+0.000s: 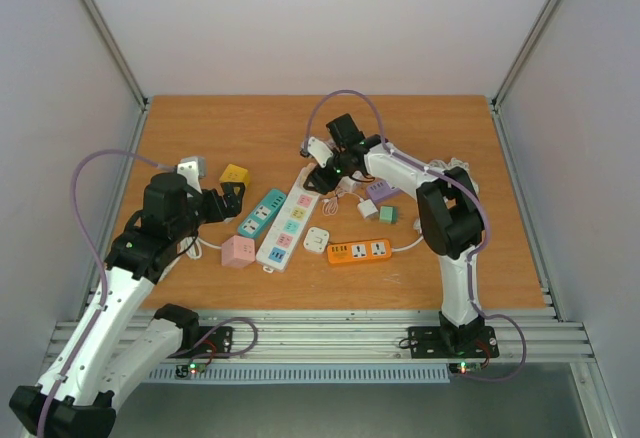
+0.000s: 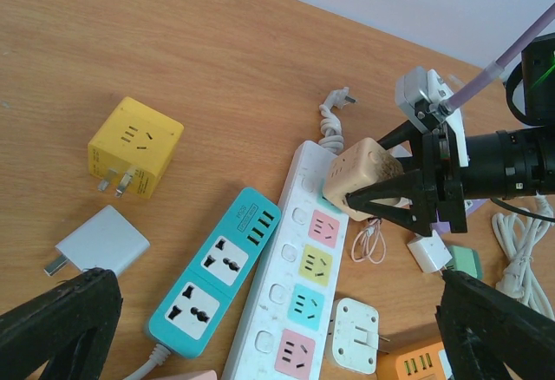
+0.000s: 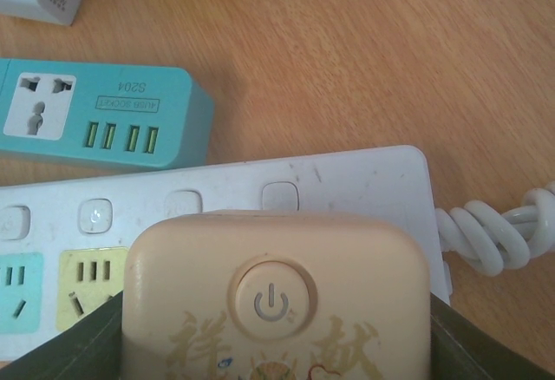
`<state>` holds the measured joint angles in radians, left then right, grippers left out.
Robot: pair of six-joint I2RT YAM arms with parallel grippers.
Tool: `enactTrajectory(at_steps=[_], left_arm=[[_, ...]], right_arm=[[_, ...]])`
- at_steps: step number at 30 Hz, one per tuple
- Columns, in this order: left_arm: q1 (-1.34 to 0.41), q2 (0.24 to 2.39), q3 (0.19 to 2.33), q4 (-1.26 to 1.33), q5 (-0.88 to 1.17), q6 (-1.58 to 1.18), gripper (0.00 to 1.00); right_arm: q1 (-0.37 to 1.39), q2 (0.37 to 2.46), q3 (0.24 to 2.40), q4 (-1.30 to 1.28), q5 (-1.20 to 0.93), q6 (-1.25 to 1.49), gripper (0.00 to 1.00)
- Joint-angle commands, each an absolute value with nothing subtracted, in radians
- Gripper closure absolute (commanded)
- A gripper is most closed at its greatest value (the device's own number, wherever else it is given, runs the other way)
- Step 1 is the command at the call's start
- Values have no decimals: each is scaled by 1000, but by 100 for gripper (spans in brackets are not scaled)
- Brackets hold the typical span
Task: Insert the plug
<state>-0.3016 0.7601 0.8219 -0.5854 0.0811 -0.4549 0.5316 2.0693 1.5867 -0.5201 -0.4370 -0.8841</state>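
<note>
Beige plastic cube adapter (image 2: 357, 172), clamped in right gripper (image 2: 370, 178) over white multi-socket power strip (image 2: 270, 306); left gripper (image 1: 232, 200) spread wide, empty.

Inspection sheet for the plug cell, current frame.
Surface: wooden table.
Job's things: beige cube over the cord end of the white strip; cannot tell if seated.
Clutter: teal strip, orange strip, yellow cube, pink cube, grey charger, white adapter.
Grippers: right gripper shut on beige cube; left gripper open, empty, near teal strip.
Cables: strip's cord knotted; loose white cable.
Surroundings: white walls, metal frame.
</note>
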Motion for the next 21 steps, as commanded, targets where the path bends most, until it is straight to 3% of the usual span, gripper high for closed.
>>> enactTrajectory(at_steps=[1, 14, 21], left_arm=[[-298, 763, 815, -543, 73, -437, 1], [-299, 770, 817, -541, 74, -439, 1], [-298, 768, 815, -543, 67, -437, 1]], right_arm=[[542, 2108, 1588, -548, -368, -893, 66], [554, 2165, 1613, -598, -254, -788, 58], [554, 2176, 1631, -646, -210, -801, 59]])
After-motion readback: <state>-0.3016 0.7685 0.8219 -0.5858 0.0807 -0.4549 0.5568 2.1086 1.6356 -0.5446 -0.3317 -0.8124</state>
